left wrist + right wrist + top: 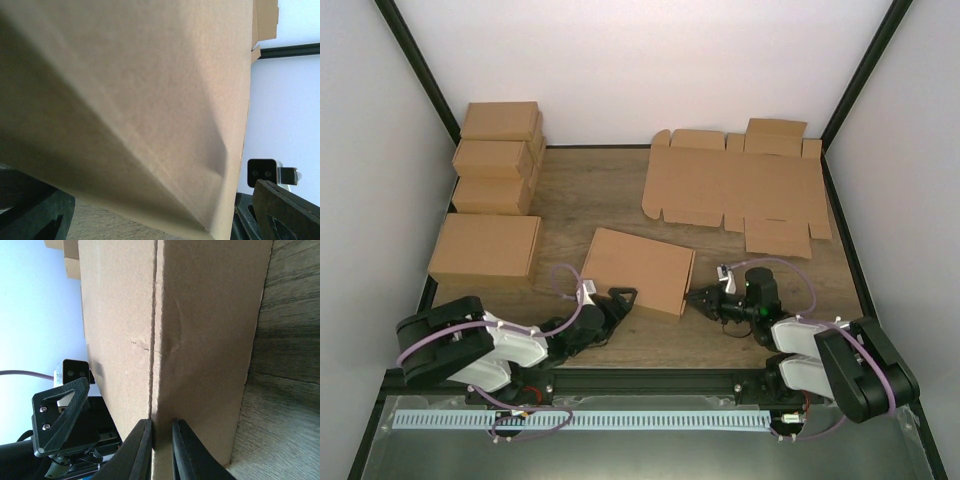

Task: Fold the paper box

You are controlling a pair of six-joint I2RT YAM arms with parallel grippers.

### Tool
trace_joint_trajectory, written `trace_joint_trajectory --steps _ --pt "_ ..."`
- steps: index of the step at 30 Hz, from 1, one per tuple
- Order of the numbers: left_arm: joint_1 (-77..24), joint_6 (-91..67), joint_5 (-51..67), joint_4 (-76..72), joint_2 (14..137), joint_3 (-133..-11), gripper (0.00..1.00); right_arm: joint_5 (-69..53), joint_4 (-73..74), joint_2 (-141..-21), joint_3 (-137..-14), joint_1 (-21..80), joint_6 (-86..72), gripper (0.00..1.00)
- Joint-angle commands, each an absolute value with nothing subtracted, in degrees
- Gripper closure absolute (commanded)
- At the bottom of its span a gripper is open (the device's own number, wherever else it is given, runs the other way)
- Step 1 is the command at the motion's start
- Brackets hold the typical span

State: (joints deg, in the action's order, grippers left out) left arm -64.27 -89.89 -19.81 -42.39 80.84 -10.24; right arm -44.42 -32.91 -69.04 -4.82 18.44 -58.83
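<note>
The paper box (638,268) is a closed brown cardboard mailer lying flat at the table's near middle, slightly skewed. My left gripper (623,298) is at its near left edge with the jaws wide open. In the left wrist view the box (150,90) fills the frame, with one dark finger (30,215) low at the left and the other low at the right. My right gripper (697,298) is at the box's near right corner. In the right wrist view its fingers (141,450) are pinched on the box's side wall (200,340) beside a seam.
Several closed brown cartons (498,158) are stacked at the back left, with a bigger one (485,248) in front of them. Flat notched cardboard sheets (735,185) lie at the back right. White walls and black frame posts bound the table.
</note>
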Motion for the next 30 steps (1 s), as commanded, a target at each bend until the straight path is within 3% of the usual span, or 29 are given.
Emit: trace_joint_trajectory --steps 1,6,16,19,30 --pt "-64.5 -89.5 -19.3 -44.4 81.5 -11.5 0.00 -43.6 -30.1 -69.8 -2.0 16.5 -57.7 0.87" --pt "-64.7 -89.3 -20.4 -44.2 81.1 -11.6 0.00 -45.7 -31.0 -70.2 -1.2 14.7 -57.1 0.87" --pt "-64.6 -85.3 -22.3 -51.3 84.8 -15.3 0.35 -48.4 -31.2 -69.9 -1.8 14.7 -57.4 0.87" --pt "-64.6 -84.0 -22.8 -49.7 83.6 -16.3 0.40 -48.7 -29.0 -68.4 -2.8 14.7 -56.8 0.85" --pt "-63.7 -82.8 -25.7 -30.6 67.9 -17.9 0.41 -44.6 -5.4 -56.1 -15.4 14.7 -46.5 0.44"
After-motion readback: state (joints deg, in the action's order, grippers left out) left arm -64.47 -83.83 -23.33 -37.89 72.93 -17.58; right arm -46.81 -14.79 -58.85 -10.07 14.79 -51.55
